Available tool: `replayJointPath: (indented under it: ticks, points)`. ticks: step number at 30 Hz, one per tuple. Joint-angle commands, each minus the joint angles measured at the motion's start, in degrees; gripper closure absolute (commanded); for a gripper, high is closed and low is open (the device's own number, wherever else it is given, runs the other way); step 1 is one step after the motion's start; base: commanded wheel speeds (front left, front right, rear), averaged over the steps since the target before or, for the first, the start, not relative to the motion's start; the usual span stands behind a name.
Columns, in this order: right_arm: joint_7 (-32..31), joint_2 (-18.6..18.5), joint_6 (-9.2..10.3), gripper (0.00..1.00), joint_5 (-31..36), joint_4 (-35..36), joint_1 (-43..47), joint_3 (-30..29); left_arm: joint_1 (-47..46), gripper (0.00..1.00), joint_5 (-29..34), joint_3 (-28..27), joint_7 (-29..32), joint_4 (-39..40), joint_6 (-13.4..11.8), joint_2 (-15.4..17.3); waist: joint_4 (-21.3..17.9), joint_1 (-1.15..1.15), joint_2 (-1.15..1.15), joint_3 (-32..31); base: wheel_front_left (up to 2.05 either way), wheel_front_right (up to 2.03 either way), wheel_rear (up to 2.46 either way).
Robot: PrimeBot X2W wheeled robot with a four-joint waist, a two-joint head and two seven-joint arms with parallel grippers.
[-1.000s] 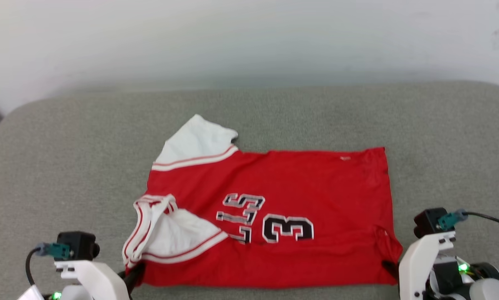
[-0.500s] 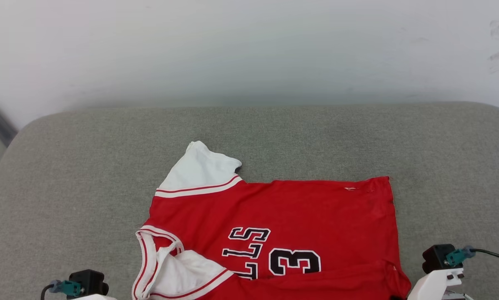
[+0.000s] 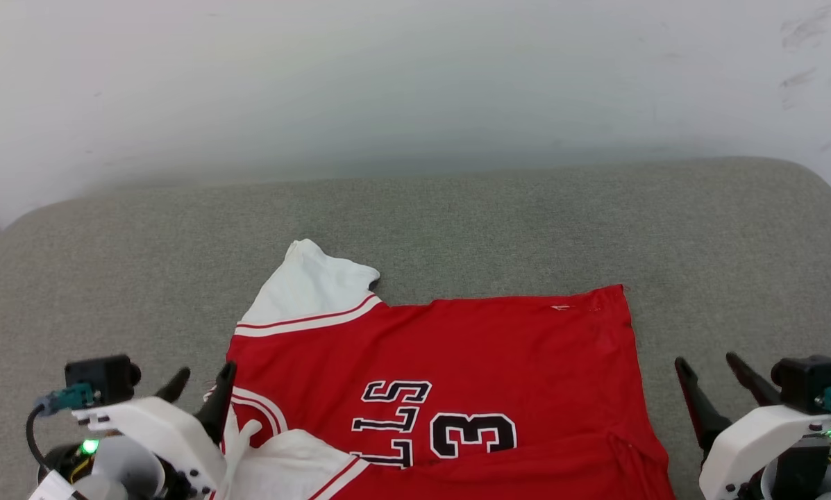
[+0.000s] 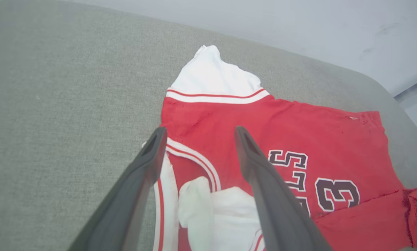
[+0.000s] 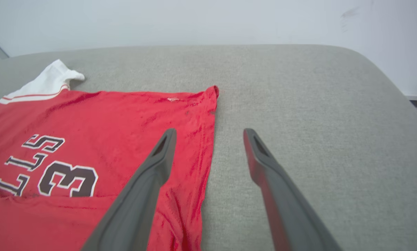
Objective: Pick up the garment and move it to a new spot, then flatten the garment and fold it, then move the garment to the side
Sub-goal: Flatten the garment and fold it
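- Both grippers have let go since a second ago. Then they were pinched on the near corners of the shirt. Now the left gripper and the right gripper stand with their fingers spread wide and nothing between them. The head camera has shifted too, so the shirt's near edge is cut off at the bottom of that view.
- The shirt lies on the grey cushion, toward its near side, between the two grippers.
- The left gripper sits at the collar, and in its wrist view the fingers straddle the striped trim. The right gripper is just beside the hem, with one finger over the red edge and the other over bare cushion. I cannot tell whether either touches the cloth.
- The shirt's long axis runs left to right, with the collar toward the robot's left and the hem toward its right.
- The far sleeve points away from the robot. The near sleeve is turned in over the chest, and a red band along the near edge laps the foot of the number.
- As I judge it, the shirt has been moved and laid down, and flattening and folding is the step in hand.
- The next move likely calls for a fresh grip to smooth the bunched cloth by the collar and bring the far sleeve in. Both grippers should work level so the cloth does not skew.
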State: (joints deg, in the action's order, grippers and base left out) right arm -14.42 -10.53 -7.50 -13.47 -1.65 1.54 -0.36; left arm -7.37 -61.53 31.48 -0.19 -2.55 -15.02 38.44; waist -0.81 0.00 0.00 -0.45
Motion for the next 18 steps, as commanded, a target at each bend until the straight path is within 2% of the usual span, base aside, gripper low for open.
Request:
replayJointPath:
  ticks: [1, 4, 8, 13, 18]
  points:
    - [1.3, 1.2, 0.01, 0.00, 1.3, 0.6, -1.2, -0.9, -2.1, 0.00, 1.4, -0.4, -1.6, -0.6, 0.2, -0.6, -0.4, 0.00, 0.00, 0.5, 0.00, 0.00, 0.00]
    - [4.2, 3.2, 0.01, 0.00, 3.4, 2.6, -3.0, -2.3, -6.5, 0.00, 3.9, -1.4, -4.8, -2.2, 0.4, -1.6, -1.2, 0.00, 0.00, 2.5, 0.00, 0.00, 0.00]
    - [7.2, 5.3, 0.01, 0.00, 4.7, 5.5, -5.7, -1.8, -13.1, 0.00, 5.9, -2.5, -7.8, -4.9, 2.1, -2.6, -2.6, 0.00, 0.00, 7.1, 0.00, 0.00, 0.00]
    - [8.9, 6.8, 0.01, 0.00, 5.4, 7.8, -8.4, -0.4, -19.9, 0.00, 7.0, -3.3, -8.0, -8.3, 3.6, -3.0, -4.3, 0.00, 0.00, 12.0, 0.00, 0.00, 0.00]
    - [10.4, 7.5, 0.01, 0.00, 5.6, 9.3, -10.9, 1.7, -28.4, 0.00, 7.4, -3.0, -4.0, -13.5, 6.4, -1.8, -6.9, 0.00, 0.00, 17.0, 0.00, 0.00, 0.00]
